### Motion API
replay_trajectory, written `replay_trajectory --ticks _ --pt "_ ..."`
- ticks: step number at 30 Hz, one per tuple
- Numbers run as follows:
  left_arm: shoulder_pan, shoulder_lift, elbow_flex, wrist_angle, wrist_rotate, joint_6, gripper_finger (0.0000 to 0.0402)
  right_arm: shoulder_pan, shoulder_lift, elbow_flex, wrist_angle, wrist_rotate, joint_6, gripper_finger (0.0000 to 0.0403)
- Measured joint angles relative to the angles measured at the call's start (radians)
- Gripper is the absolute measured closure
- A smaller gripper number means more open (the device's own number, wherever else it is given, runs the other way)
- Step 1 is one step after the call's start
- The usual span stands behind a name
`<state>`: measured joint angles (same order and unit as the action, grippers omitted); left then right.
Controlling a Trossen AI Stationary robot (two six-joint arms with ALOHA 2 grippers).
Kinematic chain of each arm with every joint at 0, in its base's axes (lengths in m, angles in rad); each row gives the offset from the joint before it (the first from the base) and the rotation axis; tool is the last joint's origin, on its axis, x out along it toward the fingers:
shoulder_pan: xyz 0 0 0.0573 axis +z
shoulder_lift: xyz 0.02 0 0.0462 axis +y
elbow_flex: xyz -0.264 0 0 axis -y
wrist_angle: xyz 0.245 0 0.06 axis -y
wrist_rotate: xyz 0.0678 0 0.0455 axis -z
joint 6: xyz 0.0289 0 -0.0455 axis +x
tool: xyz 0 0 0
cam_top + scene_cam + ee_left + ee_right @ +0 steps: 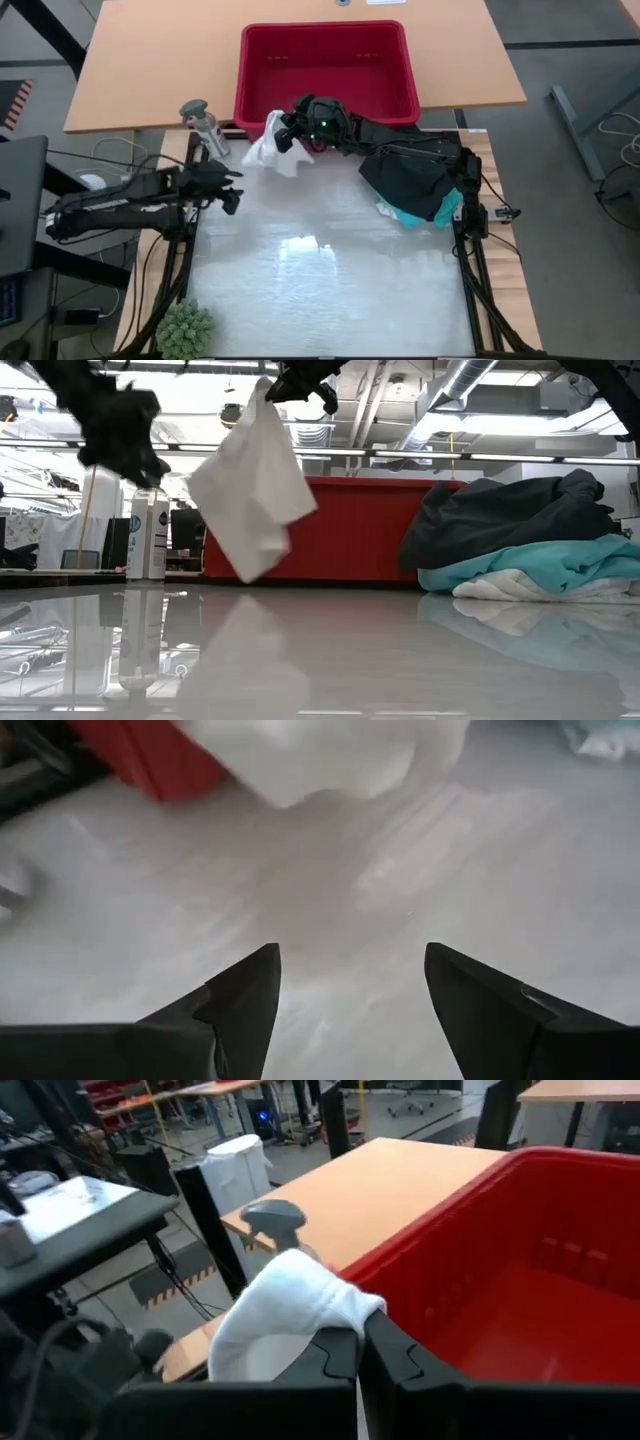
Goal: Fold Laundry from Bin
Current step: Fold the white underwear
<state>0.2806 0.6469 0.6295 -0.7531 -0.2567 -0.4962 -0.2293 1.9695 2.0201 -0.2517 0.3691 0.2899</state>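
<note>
Two grippers working: left gripper [232, 188] is hovering with jaws wide, empty, likely waiting to catch a corner; we're dangling the white piece [252, 490] from the clamped right gripper [283, 130] beside the bin [400, 60].

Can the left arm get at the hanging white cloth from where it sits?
Probably yes: the left claw is open, with bare table between it and the white cloth, which hangs from the shut right claw.

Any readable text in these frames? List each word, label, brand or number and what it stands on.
None can be read.
Spray bottle: it carries a dark round label mark, too blurred to read.
Red bin, the white cloth and the clothing pile: no text visible.
</note>
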Motion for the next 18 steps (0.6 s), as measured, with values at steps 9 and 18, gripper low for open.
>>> replay_trajectory --ticks 9,18 --pt "-0.047 -0.056 -0.244 0.438 -0.065 0.079 0.0165 -0.022 -0.037 0.0 -0.028 0.0 -0.012 0.0382" --pt "-0.088 -0.055 -0.186 0.575 -0.398 0.625 0.0164 -0.05 -0.079 0.0 -0.032 -0.004 -0.036 0.0382"
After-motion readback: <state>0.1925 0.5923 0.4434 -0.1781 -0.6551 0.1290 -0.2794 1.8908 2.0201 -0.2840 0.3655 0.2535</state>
